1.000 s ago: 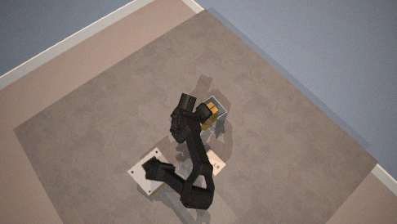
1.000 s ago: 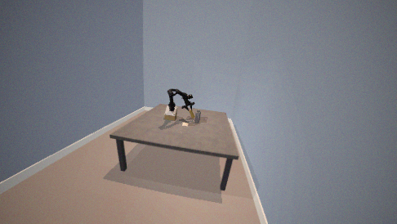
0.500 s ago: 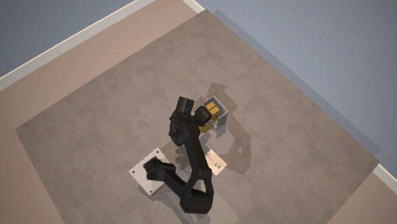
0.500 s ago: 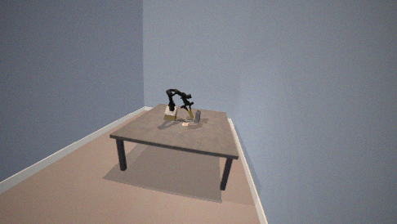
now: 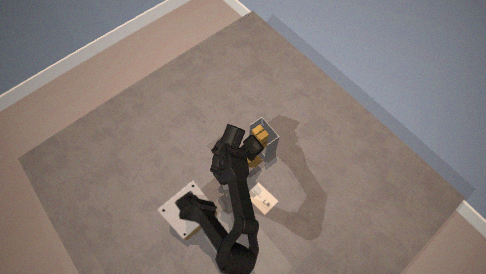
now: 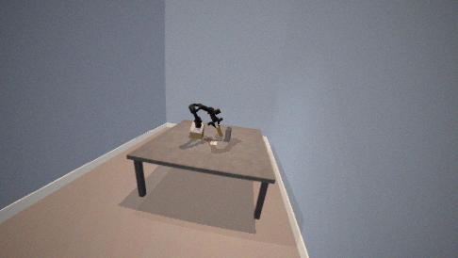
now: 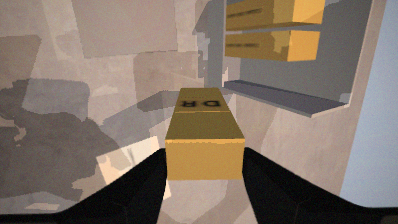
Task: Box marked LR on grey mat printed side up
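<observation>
The claw (image 5: 250, 156) (image 6: 218, 125) (image 7: 204, 155) is clamped on a QSFP-100G box (image 5: 255, 162) (image 6: 220, 131) (image 7: 205, 125), centre of the wrist view, out of the bin (image 5: 272, 148) (image 6: 228, 135) (image 7: 285, 96); it seems marked DR. LR, likely upper right, awaits placing.

Table (image 5: 115, 130) (image 6: 203, 157) (image 7: 280, 142): brown-grey top, dark legs (image 6: 140, 179). Floor (image 5: 150, 37) (image 6: 94, 226): pinkish, beneath and around the table. Walls (image 5: 395, 75) (image 6: 330, 85) (image 7: 377, 120): blue-grey, beyond the table. Skirting board (image 5: 97, 44) (image 6: 75, 177): pale, along the wall bases.
</observation>
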